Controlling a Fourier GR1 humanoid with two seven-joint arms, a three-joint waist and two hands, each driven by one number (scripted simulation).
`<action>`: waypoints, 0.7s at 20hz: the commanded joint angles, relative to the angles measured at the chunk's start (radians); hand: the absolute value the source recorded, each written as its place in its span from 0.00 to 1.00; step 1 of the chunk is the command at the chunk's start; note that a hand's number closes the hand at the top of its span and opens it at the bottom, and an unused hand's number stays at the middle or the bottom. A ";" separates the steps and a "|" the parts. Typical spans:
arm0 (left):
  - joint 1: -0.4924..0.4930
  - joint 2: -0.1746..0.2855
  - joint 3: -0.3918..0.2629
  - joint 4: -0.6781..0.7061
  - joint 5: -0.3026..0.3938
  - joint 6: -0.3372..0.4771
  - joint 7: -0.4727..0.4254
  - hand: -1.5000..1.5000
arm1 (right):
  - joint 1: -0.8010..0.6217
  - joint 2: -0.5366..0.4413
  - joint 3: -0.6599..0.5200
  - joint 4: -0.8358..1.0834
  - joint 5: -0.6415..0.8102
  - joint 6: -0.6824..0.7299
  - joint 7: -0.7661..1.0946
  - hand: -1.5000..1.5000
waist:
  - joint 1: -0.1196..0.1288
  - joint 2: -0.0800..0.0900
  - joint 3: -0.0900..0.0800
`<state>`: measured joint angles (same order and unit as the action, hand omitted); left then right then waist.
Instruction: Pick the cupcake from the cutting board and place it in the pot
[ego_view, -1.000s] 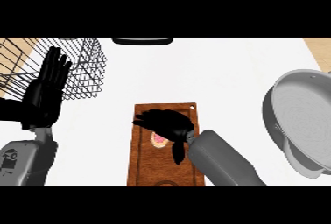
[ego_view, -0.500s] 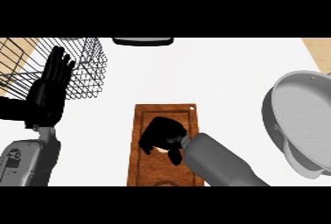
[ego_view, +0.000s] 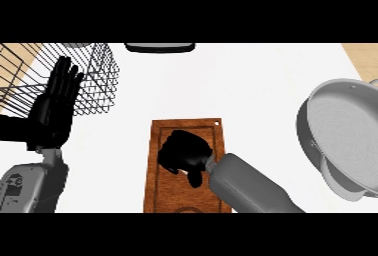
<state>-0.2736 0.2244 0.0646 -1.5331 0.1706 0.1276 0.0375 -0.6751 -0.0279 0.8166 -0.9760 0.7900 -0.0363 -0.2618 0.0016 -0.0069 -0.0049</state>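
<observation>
**Right hand covering mid-board, cupcake mostly out of sight**

Entering from the lower right: grey forearm, ending in the right hand (ego_view: 183, 152), which is sitting over the middle of the wooden cutting board (ego_view: 166, 200). Showing from above only as one dark mass. Spread, pressed together or pinching: cannot tell.

Cupcake mostly hidden, with only a small pale bit of it showing at the edge of that hand. Under the hand or inside it: cannot tell.

Standing well apart at the right edge: grey pot (ego_view: 347, 135), opening facing up.

Resting at the left: left hand (ego_view: 55, 107), open, fingers straight and pointing up, overlapping the wire basket (ego_view: 100, 75) in this view.

Showing dark markings: left forearm casing (ego_view: 18, 187), too small to read.
</observation>
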 joint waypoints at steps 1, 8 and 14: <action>0.024 0.009 0.003 -0.059 -0.004 0.010 0.043 0.50 | 0.030 -0.061 -0.080 -0.170 -0.005 0.002 0.070 1.00 | -0.010 -0.001 0.005; 0.026 0.029 0.034 -0.014 0.009 -0.010 0.007 0.50 | 0.030 0.027 -0.254 -0.020 0.076 -0.201 0.700 1.00 | -0.012 -0.008 0.001; 0.018 0.023 0.021 -0.005 -0.001 -0.003 0.024 0.50 | -0.082 0.028 -0.267 -0.065 0.321 -0.326 1.166 1.00 | -0.030 -0.019 0.001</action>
<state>-0.2631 0.2423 0.0856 -1.5394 0.1697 0.1292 0.0552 -0.7167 -0.0047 0.5671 -1.0294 0.9829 -0.2917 0.6334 -0.0233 -0.0204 -0.0034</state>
